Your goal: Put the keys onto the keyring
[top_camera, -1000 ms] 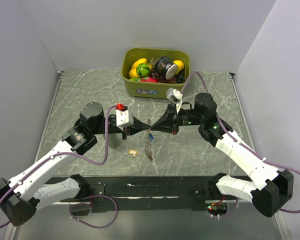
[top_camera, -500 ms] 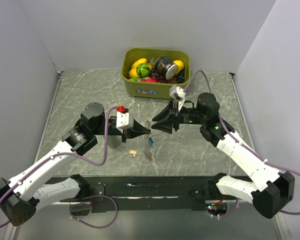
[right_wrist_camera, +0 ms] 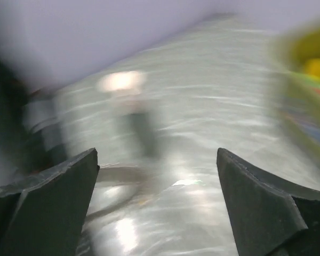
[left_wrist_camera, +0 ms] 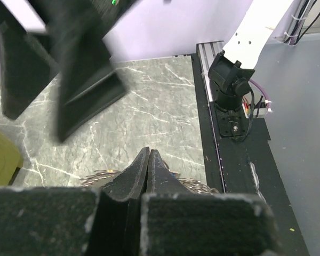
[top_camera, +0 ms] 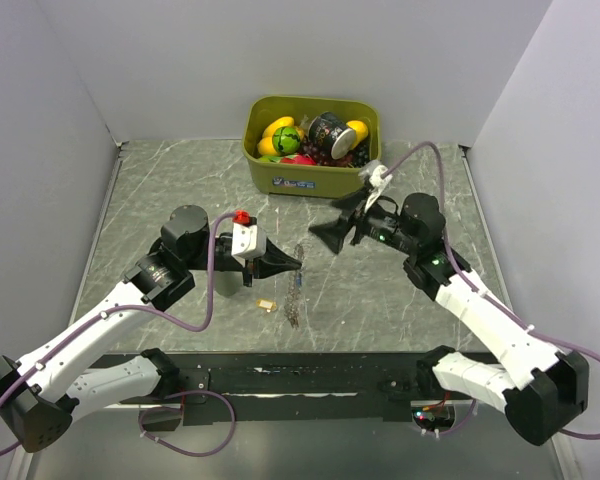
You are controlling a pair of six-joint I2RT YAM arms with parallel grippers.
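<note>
The left gripper [top_camera: 292, 264] is pinched shut near the middle of the desk [top_camera: 170, 180], apparently on the keyring [top_camera: 295, 296], whose chain trails from its tips toward the near edge. The right gripper [top_camera: 326, 236] hangs wide open just toward the far edge, holding nothing. A yellow key [top_camera: 267, 304] tag lies just left of the chain. The step in hand looks like letting go at the keyring with the right gripper. The right gripper is drawing back from the held chain, leaving the tag where it lies.
</note>
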